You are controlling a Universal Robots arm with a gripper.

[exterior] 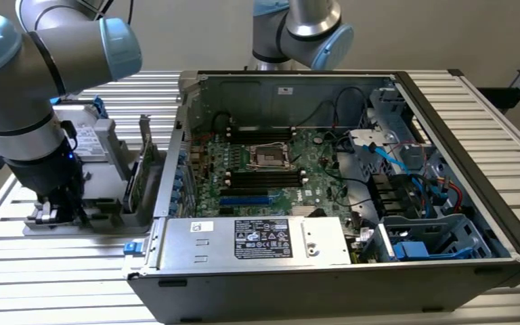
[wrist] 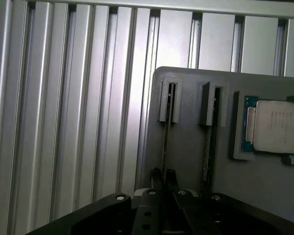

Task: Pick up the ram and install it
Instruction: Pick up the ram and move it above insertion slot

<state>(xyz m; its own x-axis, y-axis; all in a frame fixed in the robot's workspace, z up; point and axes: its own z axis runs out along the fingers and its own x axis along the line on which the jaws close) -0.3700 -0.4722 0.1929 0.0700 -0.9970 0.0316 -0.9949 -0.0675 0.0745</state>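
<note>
The gripper (wrist: pixel 163 175) is clamped on the ram (wrist: pixel 167 127), which stands edge-on in the grey holder (wrist: pixel 186 156) beneath it. Not yet lifted; seating in the motherboard (exterior: pixel 283 166) is left.

Ram (wrist: pixel 165 134) stands edge-on in gray holder (wrist: pixel 188 161).

Silver-grey arm (exterior: pixel 16 128) with pale blue joint caps (exterior: pixel 120 44) and black tool (wrist: pixel 163 176).
</note>
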